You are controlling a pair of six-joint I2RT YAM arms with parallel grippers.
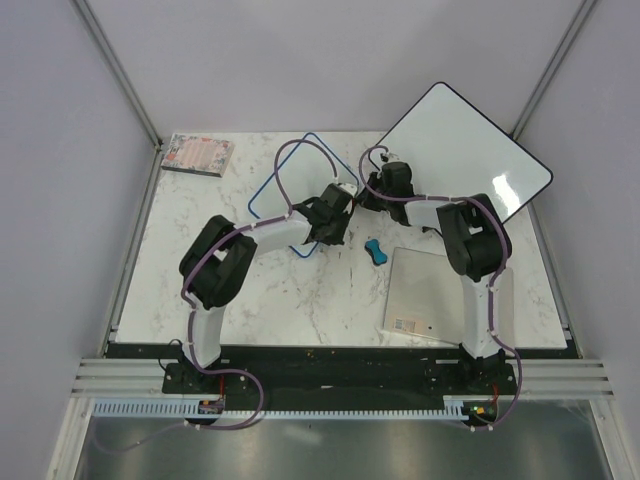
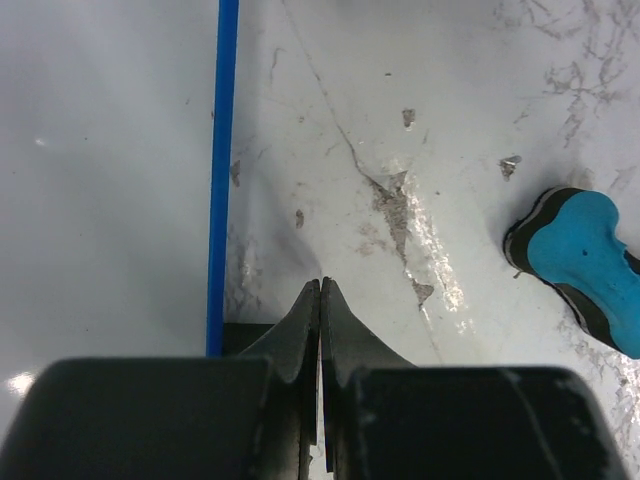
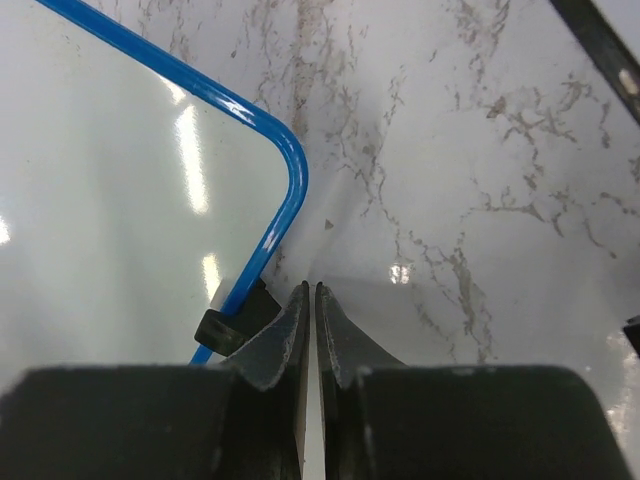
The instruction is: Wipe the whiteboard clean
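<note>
Whiteboard [image 1: 305, 185], small, white-faced and blue-framed, lies beside my empty, pinched-together left gripper [image 2: 320, 285] and right gripper [image 3: 311, 288], both seemingly steadying its edges.

Left end effector [image 2: 320, 296] closed, right end effector [image 3: 311, 296] closed

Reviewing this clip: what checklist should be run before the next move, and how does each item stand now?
1. Whiteboard lying on the table: ok.
2. Scribbles left to erase: cannot tell; the parts of the face in the wrist views look blank.
3. Eraser held: not ok; it lies loose on the table.
4. Left gripper open for a pick: not ok; shut, empty.
5. Right gripper open: not ok; shut, empty, by the whiteboard's corner.
6. Eraser uncovered: ok; nothing rests on it.
</note>
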